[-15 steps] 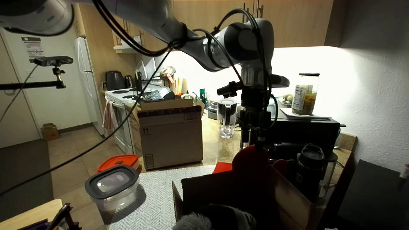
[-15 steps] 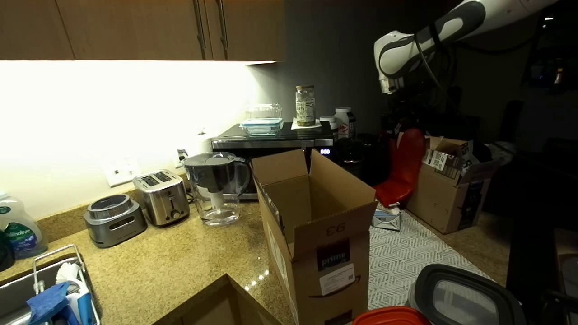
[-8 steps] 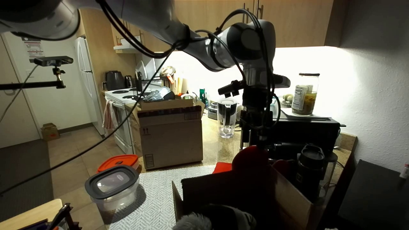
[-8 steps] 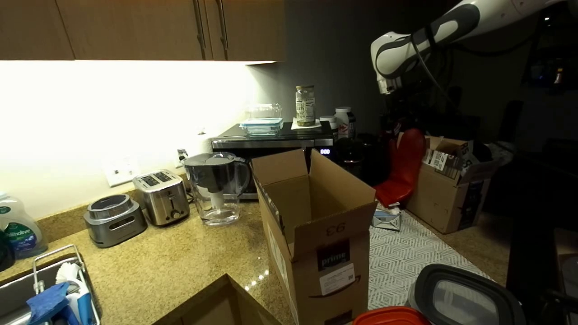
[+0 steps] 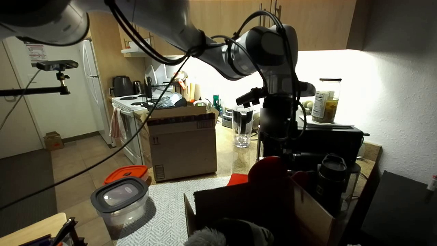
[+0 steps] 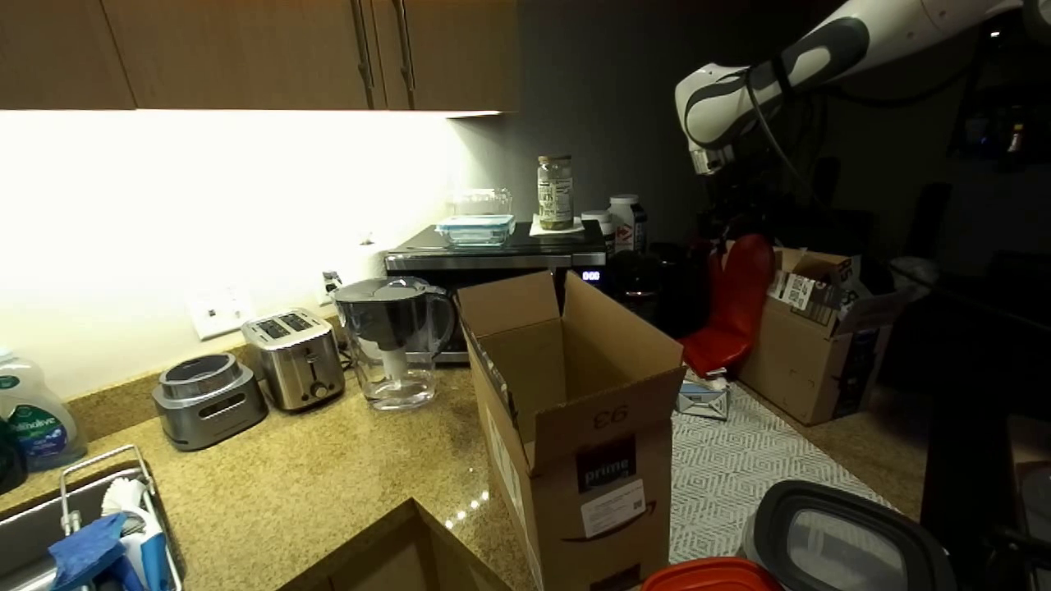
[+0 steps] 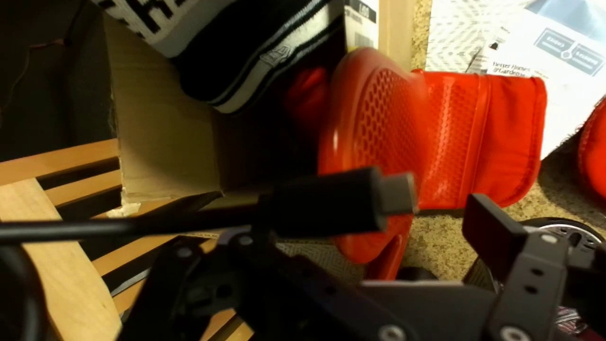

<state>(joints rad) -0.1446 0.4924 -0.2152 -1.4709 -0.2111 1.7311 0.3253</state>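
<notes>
A red textured oven mitt [image 7: 378,113] leans upright at the edge of an open cardboard box [image 7: 165,137], its cuff resting on the counter side. It also shows in both exterior views as a red mitt [image 5: 268,171] and a red mitt [image 6: 739,287]. My gripper [image 7: 374,232] stands open above it; one finger pad [image 7: 494,234] is plain, the opposite one is hidden behind a black cable plug [image 7: 326,203]. Nothing is held; whether a fingertip touches the mitt I cannot tell. Inside the box lies a black-and-white knit hat [image 7: 279,52]. Another red piece [image 7: 597,147] shows at the right edge.
Printed white packaging [image 7: 544,61] lies beside the mitt's cuff. A black lidded appliance [image 5: 331,174] and the microwave [image 5: 324,140] stand close to the arm. Farther off are a tall open carton [image 6: 608,443], a water pitcher [image 6: 394,345] and a grey-lidded container [image 5: 119,196].
The arm has shifted slightly right and a little lower in an exterior view, bringing the gripper past the mitt's top. The mitt and boxes stay put; the gripper remains open.
</notes>
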